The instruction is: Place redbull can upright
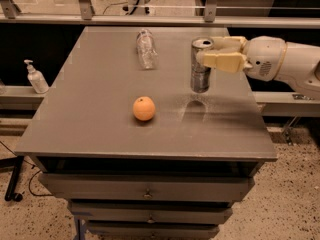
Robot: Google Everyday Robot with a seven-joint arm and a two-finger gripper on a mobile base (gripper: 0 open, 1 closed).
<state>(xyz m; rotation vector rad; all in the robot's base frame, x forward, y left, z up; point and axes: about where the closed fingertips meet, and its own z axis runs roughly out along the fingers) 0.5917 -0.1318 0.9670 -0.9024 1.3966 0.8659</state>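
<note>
The redbull can (200, 77) is a slim silver-and-blue can with its silver pull-tab top facing up. It is upright at the right side of the grey table (100, 114), with its base at or just above the table top. My gripper (206, 52) reaches in from the right and is shut on the can's upper part. One cream finger (224, 62) lies across the can's front and the other is behind the can. The white arm (280, 64) stretches off to the right.
An orange (144, 108) sits in the middle of the table, left of and nearer than the can. A clear crinkled plastic bottle (146, 49) lies on its side at the back. A sanitizer pump bottle (36, 78) stands off the table on the left. Drawers lie under the table's front edge.
</note>
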